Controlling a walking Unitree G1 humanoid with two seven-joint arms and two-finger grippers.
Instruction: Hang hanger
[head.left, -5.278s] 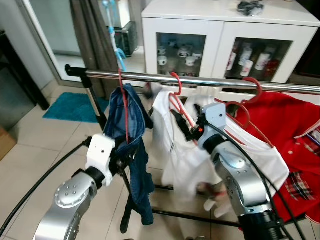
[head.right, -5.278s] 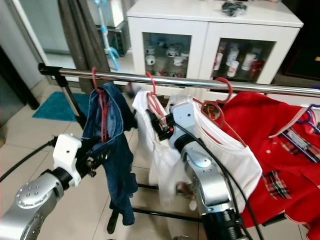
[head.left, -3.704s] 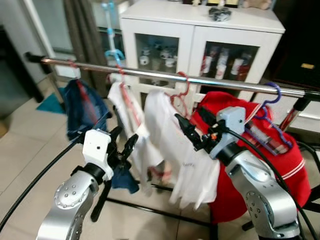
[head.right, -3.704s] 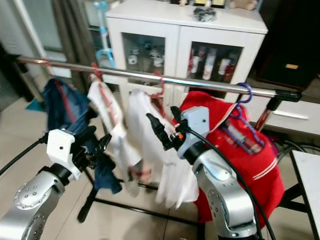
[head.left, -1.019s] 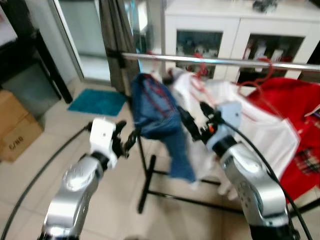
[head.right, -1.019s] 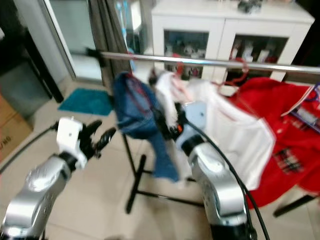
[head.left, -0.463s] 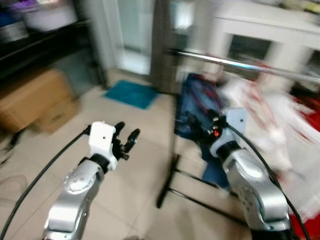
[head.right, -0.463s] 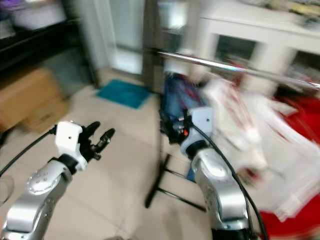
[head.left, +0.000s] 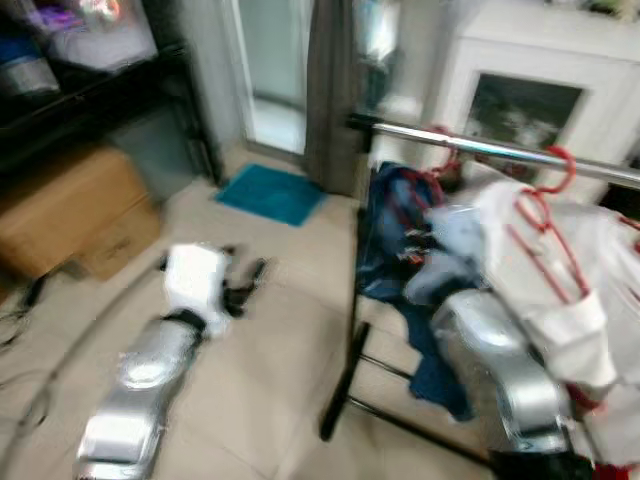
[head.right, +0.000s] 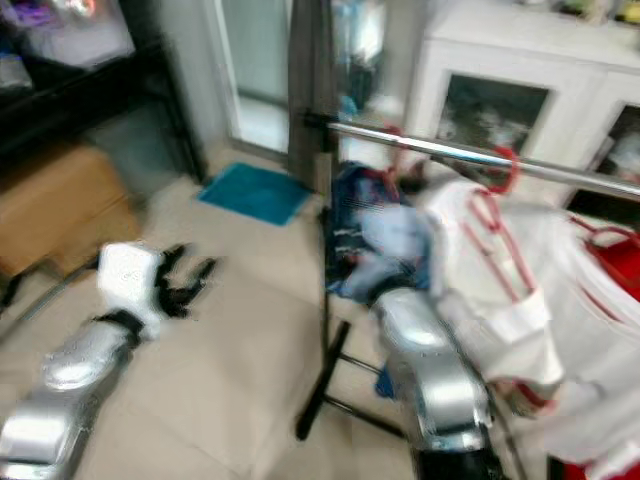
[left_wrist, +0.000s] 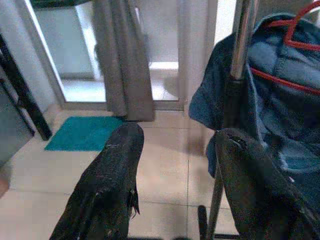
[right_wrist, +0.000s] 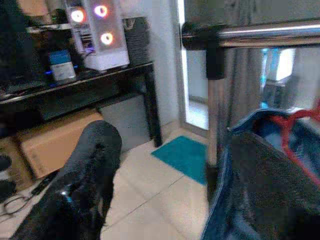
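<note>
- Left eye view is smeared with motion blur, but the layout is readable: a chrome rail (head.left: 480, 148) runs across the right half of the scene, with a blue denim garment (head.left: 395, 235) at its left end on a red hanger (left_wrist: 295, 30) and a white shirt (head.left: 560, 270) on another red hanger (head.left: 540, 225) just to its right.
- Both hangers I can make out are hooked over the rail already, so the hanging looks done or nearly so; I can't see a loose hanger anywhere.
- The left gripper (left_wrist: 175, 175) hangs over the tiled floor (head.left: 270, 330), left of the rack's upright post (left_wrist: 235, 95), its fingers (left_wrist: 112, 170) spread apart with nothing between them.
- The right gripper (right_wrist: 165, 185) is up near the rail's capped left end (right_wrist: 200, 37), close to the denim; its fingers (right_wrist: 92, 165) are likewise parted and empty.
- To do this step well, I'd say the robot should settle first and let the view sharpen before moving an arm.
- It should then check that each hook sits fully over the rail, not perched on the end cap, where it could slide off.
- Any arm movement near the denim wants to be slow and outward, since a finger catching the cloth could drag the hanger off the rail.
- A cardboard box (head.left: 75, 205) and a teal mat (head.left: 270, 193) lie at the far left, well apart from the rack.
</note>
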